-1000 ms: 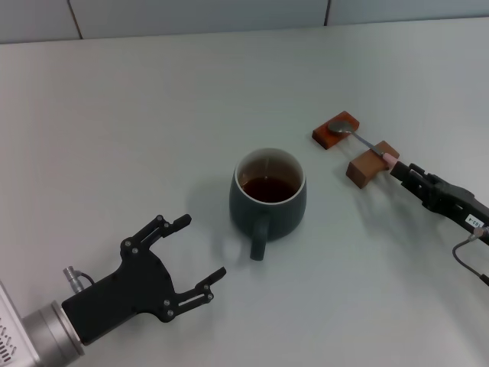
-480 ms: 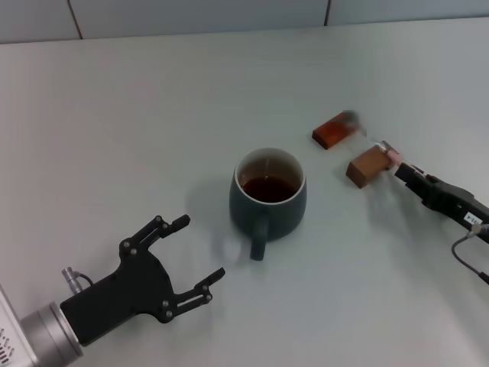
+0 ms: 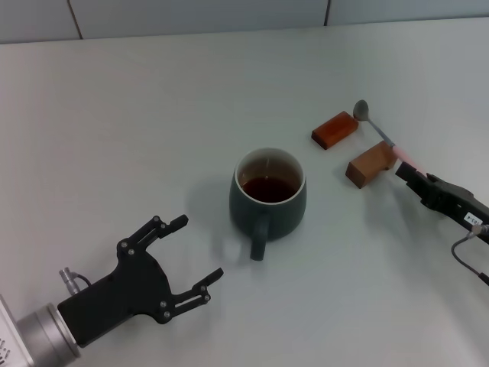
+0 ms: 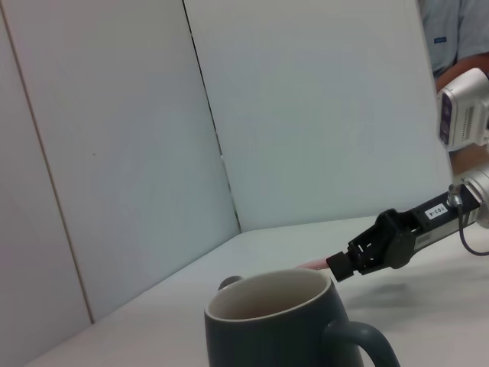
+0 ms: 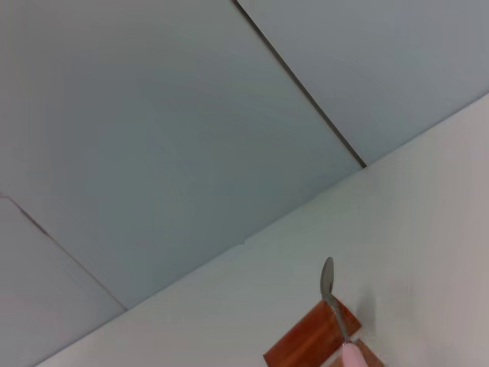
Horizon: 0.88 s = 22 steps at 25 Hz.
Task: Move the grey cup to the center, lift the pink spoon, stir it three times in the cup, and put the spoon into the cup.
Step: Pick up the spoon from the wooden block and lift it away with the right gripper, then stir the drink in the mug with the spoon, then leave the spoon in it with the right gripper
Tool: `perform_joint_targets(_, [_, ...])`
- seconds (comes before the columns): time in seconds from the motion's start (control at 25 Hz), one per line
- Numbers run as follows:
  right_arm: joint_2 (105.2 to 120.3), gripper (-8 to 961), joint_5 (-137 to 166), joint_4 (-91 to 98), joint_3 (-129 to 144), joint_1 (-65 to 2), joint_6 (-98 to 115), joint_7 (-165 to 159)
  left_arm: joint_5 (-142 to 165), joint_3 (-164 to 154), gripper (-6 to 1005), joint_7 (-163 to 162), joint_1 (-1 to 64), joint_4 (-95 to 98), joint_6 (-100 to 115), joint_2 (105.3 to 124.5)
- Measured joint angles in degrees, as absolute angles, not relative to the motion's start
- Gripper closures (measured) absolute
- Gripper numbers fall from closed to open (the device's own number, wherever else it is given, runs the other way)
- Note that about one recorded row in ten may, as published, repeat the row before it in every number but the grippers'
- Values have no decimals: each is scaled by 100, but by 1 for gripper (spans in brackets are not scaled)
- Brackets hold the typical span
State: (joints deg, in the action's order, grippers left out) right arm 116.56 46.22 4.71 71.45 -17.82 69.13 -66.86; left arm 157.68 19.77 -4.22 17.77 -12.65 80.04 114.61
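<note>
Pink spoon (image 3: 380,132) is pinched by its pale handle in the right gripper (image 3: 403,170), whose fingers are closed on the handle's end. The spoon's silver bowl points away from that gripper, raised in the air and clear of the two wooden blocks: the flat reddish block (image 3: 335,129) lies just beside and below the bowl, and the taller tan block (image 3: 370,164) sits directly in front of the gripper's tip, under the spoon's neck. In the right wrist view the spoon (image 5: 333,300) stretches out ahead of the camera with both blocks beneath it.

The grey cup (image 3: 268,198) stands upright on the white table (image 3: 153,115), well apart from the right gripper, off to its side and beyond the tan block. Its handle faces the robot, and dark reddish-brown liquid fills the pale inside. The cup is empty of any spoon.

The left gripper (image 3: 186,248) rests low over the table with its fingers spread wide, holding nothing. The cup stands near it, ahead of its open fingers and slightly to the right. The left wrist view shows the cup (image 4: 283,324) close in front, with the right gripper (image 4: 338,265) beyond its rim.
</note>
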Motion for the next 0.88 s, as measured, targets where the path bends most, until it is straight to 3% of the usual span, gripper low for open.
perform_joint_targets(0.24, [11653, 840, 4629, 512, 7141, -1678, 7143, -6688, 15767, 1978, 146, -422, 1773, -1257, 8013, 11467])
perform_joint_targets(0.36, [11574, 840, 4720, 557, 7126, -1553, 7732, -6704, 15767, 1977, 146, -423, 1776, -1256, 8018, 11469])
perform_joint_targets(0.48, [11411, 840, 4821, 826, 7112, -1366, 8352, -6798, 15767, 1977, 146, -464, 1795, -1210, 8019, 11483])
perform_joint_targets(0.56, [11177, 841, 5207, 1774, 7001, -1128, 8750, -7297, 15767, 1978, 147, -515, 1828, -1131, 8026, 11525])
perform_joint_targets(0.76, [11214, 841, 6057, 3110, 6638, -951, 8515, -8014, 15768, 1978, 147, -559, 1897, -1031, 8031, 11593])
perform_joint_targets(0.88, [11440, 841, 7333, 4442, 6049, -950, 8221, -8865, 15768, 1977, 147, -571, 1918, -1027, 8032, 11623])
